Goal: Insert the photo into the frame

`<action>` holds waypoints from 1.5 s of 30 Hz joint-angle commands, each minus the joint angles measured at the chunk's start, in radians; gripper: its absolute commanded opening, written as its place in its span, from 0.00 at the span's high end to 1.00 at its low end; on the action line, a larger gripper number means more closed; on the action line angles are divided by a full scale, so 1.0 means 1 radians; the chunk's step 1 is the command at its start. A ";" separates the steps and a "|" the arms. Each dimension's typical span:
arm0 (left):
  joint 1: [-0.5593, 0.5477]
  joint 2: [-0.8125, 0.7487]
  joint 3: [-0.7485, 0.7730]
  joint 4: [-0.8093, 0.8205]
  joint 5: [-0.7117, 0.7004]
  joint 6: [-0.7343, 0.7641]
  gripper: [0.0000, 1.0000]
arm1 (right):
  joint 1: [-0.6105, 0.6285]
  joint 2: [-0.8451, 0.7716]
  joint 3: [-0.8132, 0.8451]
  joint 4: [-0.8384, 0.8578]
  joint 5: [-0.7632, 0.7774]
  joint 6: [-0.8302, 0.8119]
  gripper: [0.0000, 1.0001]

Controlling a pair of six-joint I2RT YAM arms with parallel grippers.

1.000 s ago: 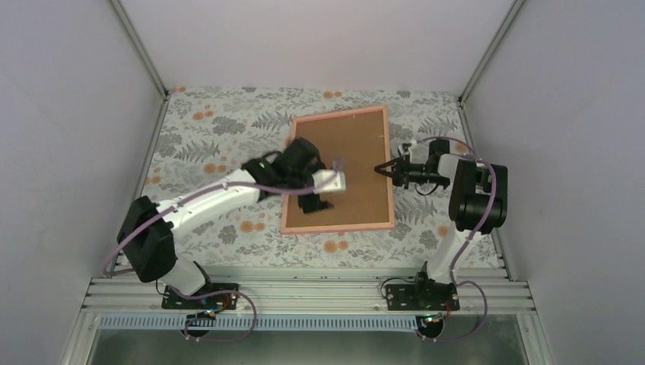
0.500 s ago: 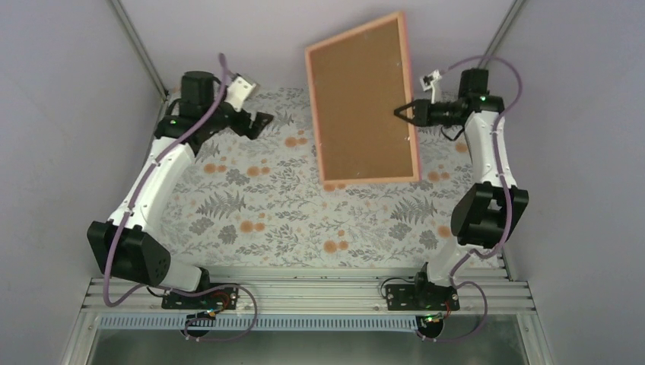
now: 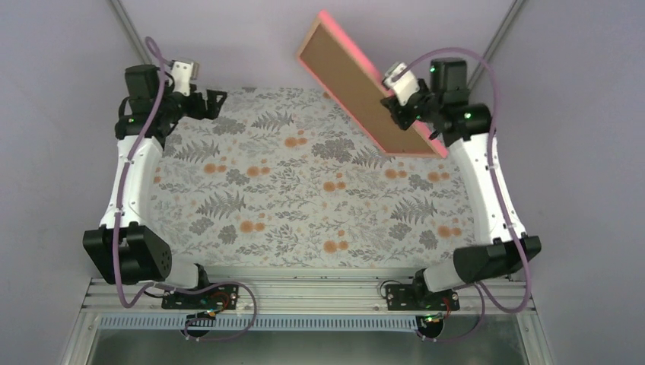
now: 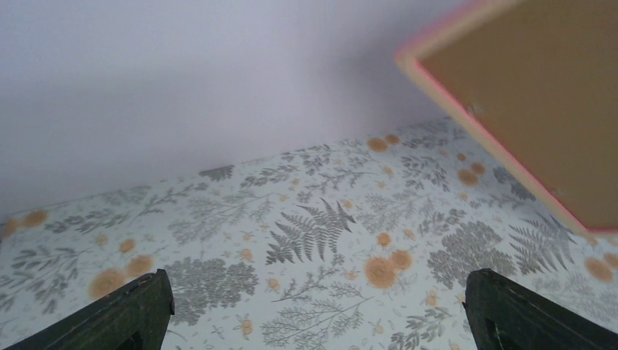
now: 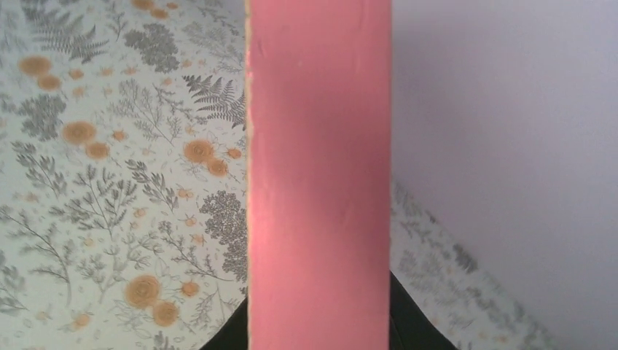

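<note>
The pink frame hangs in the air at the back right, tilted steeply, with its brown backing board facing the left side. My right gripper is shut on the frame's right-hand edge. In the right wrist view that pink edge fills the middle, and black fingers show on either side of it. My left gripper is up at the back left, open and empty, well apart from the frame. The photo is hidden from every view.
The table wears a floral cloth. Pale walls close in the back and both sides, with metal corner posts. The arm bases sit on a rail at the near edge.
The right arm has lifted the frame off the table and turned it steeply on edge. The left arm has swung away to the back left, and its jaws have opened wide.
</note>
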 commanded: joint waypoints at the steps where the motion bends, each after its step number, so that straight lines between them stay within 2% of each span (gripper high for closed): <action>1: 0.087 -0.016 0.008 0.046 0.097 -0.078 0.00 | 0.159 -0.131 -0.167 0.310 0.257 -0.168 0.97; 5: 0.148 -0.015 0.018 0.045 0.137 -0.097 0.00 | 0.334 -0.199 -0.384 0.475 0.482 -0.267 0.96; 12: 0.177 -0.018 -0.005 0.061 0.165 -0.106 0.00 | 0.590 -0.275 -0.720 0.669 0.665 -0.368 0.96; 15: 0.177 -0.012 -0.013 0.066 0.167 -0.105 0.00 | 0.706 -0.310 -0.916 0.841 0.766 -0.450 0.96; 18: 0.177 0.001 -0.016 0.071 0.186 -0.102 0.00 | 0.773 -0.304 -1.087 0.983 0.822 -0.494 0.96; 19: 0.177 0.003 -0.012 0.069 0.195 -0.097 0.00 | 0.786 -0.295 -1.119 1.012 0.830 -0.491 0.90; 20: 0.177 0.003 -0.010 0.068 0.198 -0.091 0.00 | 0.797 -0.288 -1.144 1.032 0.826 -0.486 0.75; 22: 0.177 0.002 -0.009 0.064 0.201 -0.081 0.00 | 0.816 -0.282 -1.190 1.058 0.807 -0.468 0.52; 23: 0.177 0.004 -0.011 0.061 0.201 -0.075 0.00 | 0.826 -0.283 -1.207 1.068 0.796 -0.460 0.45; 25: 0.177 0.003 -0.024 0.059 0.203 -0.066 0.00 | 0.845 -0.274 -1.236 1.067 0.771 -0.444 0.36; 31: 0.177 0.018 -0.050 0.062 0.206 -0.045 0.00 | 0.864 -0.242 -1.284 1.017 0.670 -0.386 0.20; 36: 0.170 0.045 -0.052 0.048 0.212 -0.021 0.00 | 0.864 -0.219 -1.246 0.807 0.483 -0.347 0.06; 39: 0.151 0.044 -0.067 0.050 0.197 0.000 0.00 | 0.853 -0.189 -1.170 0.635 0.325 -0.326 0.02; 42: 0.118 0.020 -0.086 0.032 0.162 0.051 0.00 | 0.797 -0.195 -1.063 0.492 0.177 -0.302 0.00; 45: 0.075 -0.013 -0.125 0.003 0.126 0.123 0.00 | 0.647 -0.214 -0.938 0.384 0.011 -0.264 0.00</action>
